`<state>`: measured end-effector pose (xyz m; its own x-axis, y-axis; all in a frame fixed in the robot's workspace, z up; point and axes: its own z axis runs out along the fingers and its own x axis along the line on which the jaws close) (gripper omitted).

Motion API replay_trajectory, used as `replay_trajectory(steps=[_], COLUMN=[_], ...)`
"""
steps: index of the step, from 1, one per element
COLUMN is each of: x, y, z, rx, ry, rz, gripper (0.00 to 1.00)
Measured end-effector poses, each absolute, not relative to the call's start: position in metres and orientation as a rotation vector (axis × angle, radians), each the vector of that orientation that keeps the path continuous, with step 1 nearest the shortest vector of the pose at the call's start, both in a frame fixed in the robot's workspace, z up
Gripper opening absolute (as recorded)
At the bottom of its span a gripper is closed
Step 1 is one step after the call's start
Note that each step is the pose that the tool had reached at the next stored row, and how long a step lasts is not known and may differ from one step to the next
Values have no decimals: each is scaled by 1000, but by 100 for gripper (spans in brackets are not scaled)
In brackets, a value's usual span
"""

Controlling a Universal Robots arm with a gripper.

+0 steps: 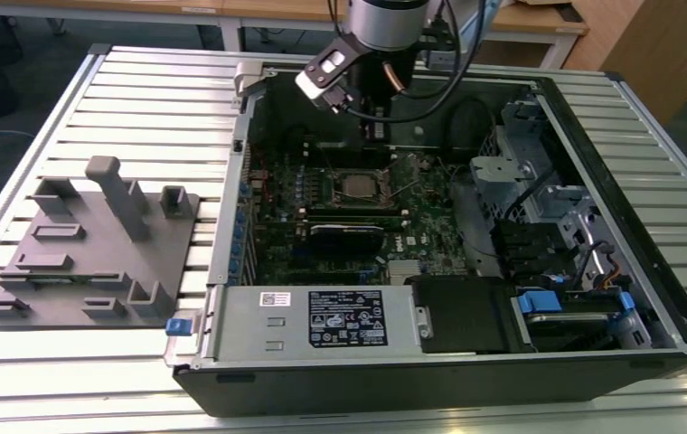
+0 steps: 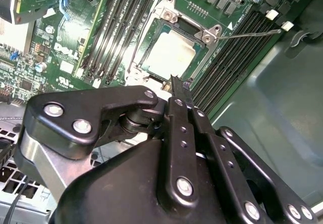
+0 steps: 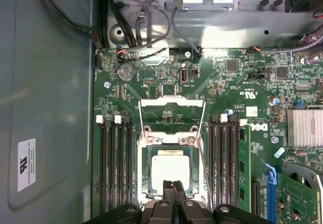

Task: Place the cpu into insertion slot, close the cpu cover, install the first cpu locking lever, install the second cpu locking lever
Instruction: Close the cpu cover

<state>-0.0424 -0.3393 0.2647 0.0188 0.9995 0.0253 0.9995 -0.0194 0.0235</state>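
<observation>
"Up at the top middle of the exterior view, is that your arm above the open case?"

"Yes, mine. My gripper is pinched fully closed, finger against finger, with nothing between them."

"Where do the tips sit?"

"Right at the near edge of the insertion slot. Whether they touch it, I cannot tell."

"And the cpu?"

"My cpu lies flat in that slot, dull metal top facing up. It is slightly oblong, its long axis along the memory slots. Its edges run parallel to the slot's rim and to the memory slots on either side. In the exterior view the cpu sits a little above the middle of the frame."

"The cover?"

"My cpu cover is swung open, on the far side of the slot from my fingertips. Green motherboard shows through its cut-out. One thin wire lever reaches out from a corner of the slot over the memory slots."
</observation>
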Motion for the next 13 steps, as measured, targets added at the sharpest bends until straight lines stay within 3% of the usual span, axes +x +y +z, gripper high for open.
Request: replay_trajectory(steps=[13], x=[-40], y=[-339], z=[265], rx=[-2242], ry=[-2199], rz=[-54], gripper=[10])
